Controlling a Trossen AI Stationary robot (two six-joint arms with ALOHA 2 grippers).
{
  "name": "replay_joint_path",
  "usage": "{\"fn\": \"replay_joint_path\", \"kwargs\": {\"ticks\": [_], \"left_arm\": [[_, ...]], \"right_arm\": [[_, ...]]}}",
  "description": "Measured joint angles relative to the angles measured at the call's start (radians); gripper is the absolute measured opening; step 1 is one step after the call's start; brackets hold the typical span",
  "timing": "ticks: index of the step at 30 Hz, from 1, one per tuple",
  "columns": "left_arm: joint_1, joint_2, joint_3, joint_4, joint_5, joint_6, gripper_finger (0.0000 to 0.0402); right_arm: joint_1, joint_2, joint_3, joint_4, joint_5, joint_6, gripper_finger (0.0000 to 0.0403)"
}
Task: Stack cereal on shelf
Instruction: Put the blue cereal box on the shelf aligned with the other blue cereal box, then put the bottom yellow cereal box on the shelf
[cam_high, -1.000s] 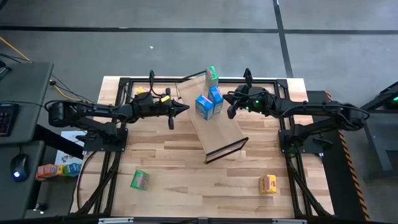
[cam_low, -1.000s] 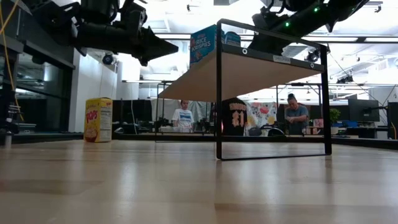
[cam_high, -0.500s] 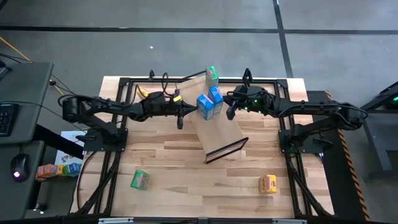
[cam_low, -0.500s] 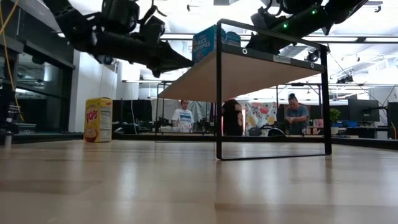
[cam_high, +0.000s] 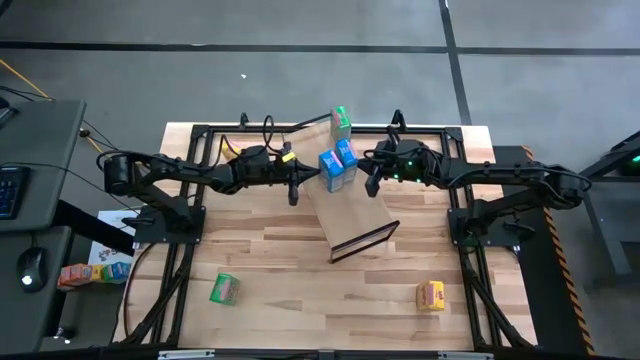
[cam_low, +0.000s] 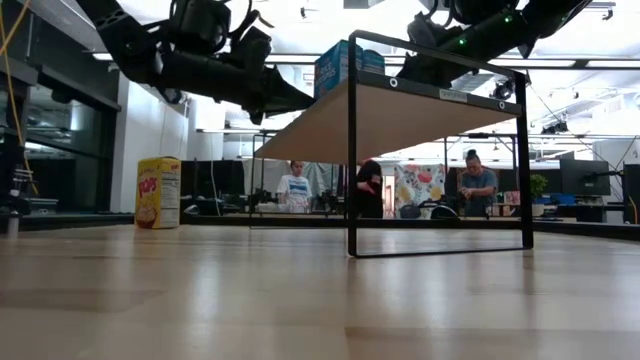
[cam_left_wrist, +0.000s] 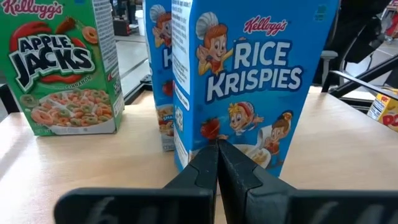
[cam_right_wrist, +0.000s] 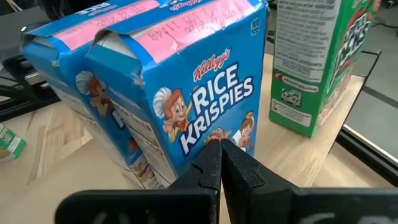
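From above, the closed left gripper (cam_high: 312, 178) is now being pressed against two blue cereal boxes (cam_high: 337, 166) on the shelf (cam_high: 350, 212), having advanced since a second ago; the closed right gripper (cam_high: 371, 177) is being braced opposite. In the wrist views, empty fingertips are being shown against Rice Krispies panels, suggesting squaring-up.

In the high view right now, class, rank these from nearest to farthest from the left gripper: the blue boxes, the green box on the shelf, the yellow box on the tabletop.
1. blue boxes, side by side on the shelf, right at the left gripper.
2. green box, at the shelf's far end.
3. yellow box, front right of the tabletop.
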Motion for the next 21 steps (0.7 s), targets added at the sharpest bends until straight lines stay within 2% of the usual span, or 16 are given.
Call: {"fn": "replay_joint_path", "kwargs": {"ticks": [12, 21], "left_arm": [[0.015, -0.023, 0.000, -0.037, -0.002, 0.017, 0.0000], [0.075, -0.170, -0.001, -0.222, -0.005, 0.045, 0.0000]], "right_arm": [[-0.002, -0.029, -0.001, -0.078, -0.002, -0.008, 0.0000], [-0.002, -0.147, -0.001, -0.171, 0.116, -0.026, 0.0000]]}}
